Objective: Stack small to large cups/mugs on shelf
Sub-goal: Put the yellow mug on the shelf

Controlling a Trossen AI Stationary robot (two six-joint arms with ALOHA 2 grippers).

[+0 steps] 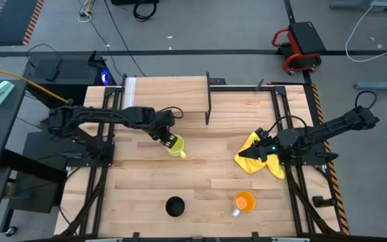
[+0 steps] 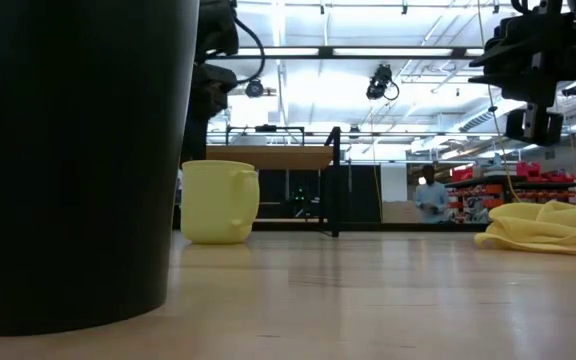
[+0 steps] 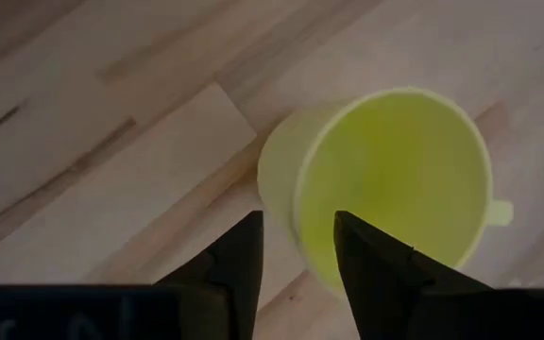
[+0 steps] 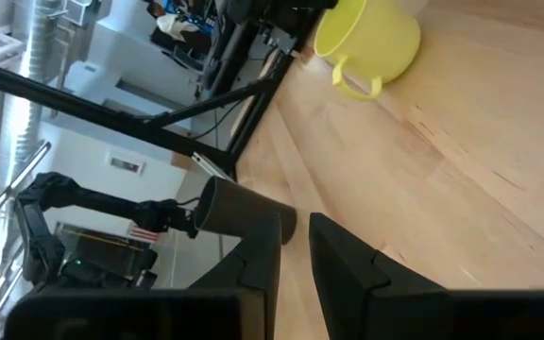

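The yellow mug (image 1: 176, 146) (image 2: 218, 202) stands upright on its base on the table, in front of the shelf (image 1: 166, 94) (image 2: 268, 158). My left gripper (image 1: 168, 139) (image 3: 297, 247) is over it and open. One finger stands outside the mug's wall and one over its hollow, on the side away from the handle (image 3: 499, 212); no touch shows. The black cup (image 1: 174, 206) (image 2: 78, 160) and the orange mug (image 1: 244, 202) stand near the table's near edge. My right gripper (image 1: 265, 144) (image 4: 296, 241) is held nearly shut above the yellow cloth.
A crumpled yellow cloth (image 1: 257, 160) (image 2: 548, 228) lies at the table's right side under my right gripper. Thin black legs (image 2: 335, 180) hold the shelf up at the table's far side. Bare wood lies between the yellow mug and the near cups. A person (image 2: 430, 197) stands far behind the table.
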